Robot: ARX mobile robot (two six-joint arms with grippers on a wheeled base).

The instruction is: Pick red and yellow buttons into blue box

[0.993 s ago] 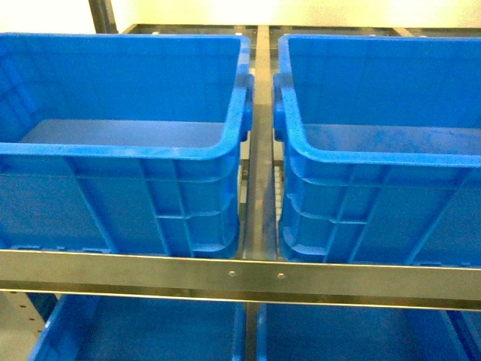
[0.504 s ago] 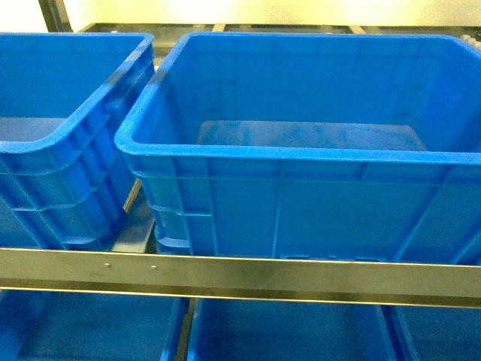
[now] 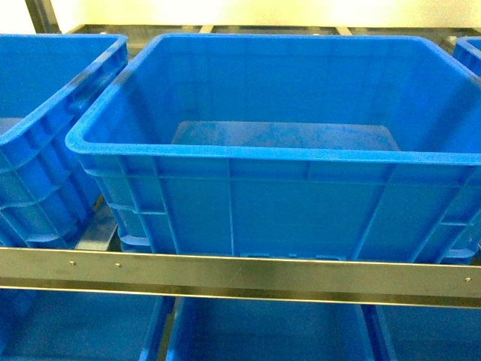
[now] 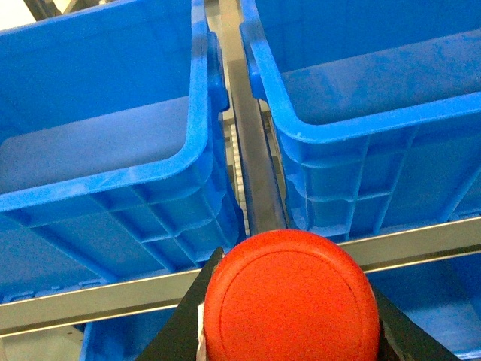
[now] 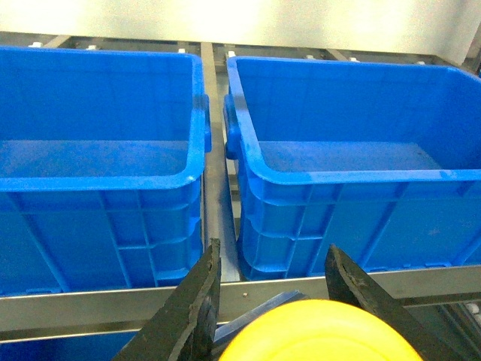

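The big blue box (image 3: 270,188) sits on the shelf behind the grey steel rail (image 3: 240,274), square in front of the robot, with another blue crate (image 3: 45,135) just beside it on the left and more blue bins (image 3: 263,335) showing below the rail. Both arms hang short of the rail, on the near side of it from the box. The left gripper (image 4: 289,331) is clamped on the red button (image 4: 291,301), whose domed cap fills the space between the black fingers (image 4: 188,323). The right gripper (image 5: 274,301) has its dark fingers (image 5: 195,308) spread either side of the yellow button (image 5: 319,332), holding it between them, cap up
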